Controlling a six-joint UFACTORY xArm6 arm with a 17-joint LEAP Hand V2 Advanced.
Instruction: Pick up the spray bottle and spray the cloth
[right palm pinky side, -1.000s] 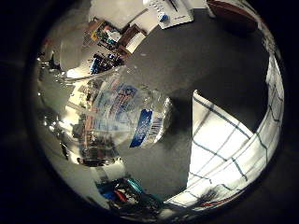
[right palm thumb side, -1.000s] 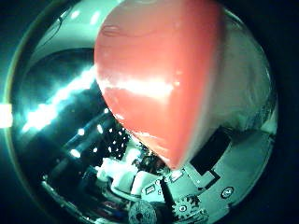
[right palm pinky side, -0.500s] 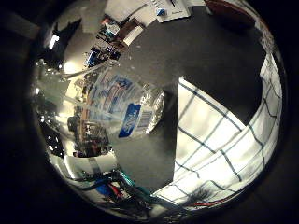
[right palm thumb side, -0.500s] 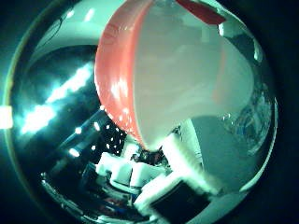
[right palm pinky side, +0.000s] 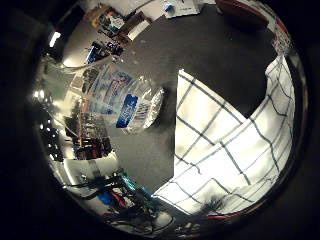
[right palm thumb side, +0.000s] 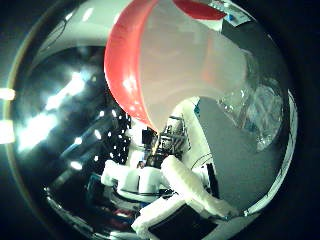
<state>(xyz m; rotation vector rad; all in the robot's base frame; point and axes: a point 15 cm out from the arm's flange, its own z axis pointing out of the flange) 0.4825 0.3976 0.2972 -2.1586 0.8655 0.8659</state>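
A clear spray bottle (right palm pinky side: 125, 100) with a blue label fills the near side of the little finger side palm view, close to the palm and above the dark table (right palm pinky side: 185, 50). Its red and white spray head (right palm thumb side: 150, 70) fills much of the thumb side palm view. White parts of my right hand (right palm thumb side: 175, 190) curl beside the head, and the bottle has turned against the palm. A white cloth (right palm pinky side: 225, 140) with dark check lines lies spread on the table beside the bottle's bottom end.
Small boxes and clutter (right palm pinky side: 110, 20) stand at the table's far edge, with a white and blue item (right palm pinky side: 182, 8) and a brown thing (right palm pinky side: 245, 12) beside them. Bare dark table lies between them and the cloth.
The hand's views have swung, and the bottle has turned against the palm. More of the cloth now shows, closer to the bottle's bottom end. The spray head now shows its white side instead of only red.
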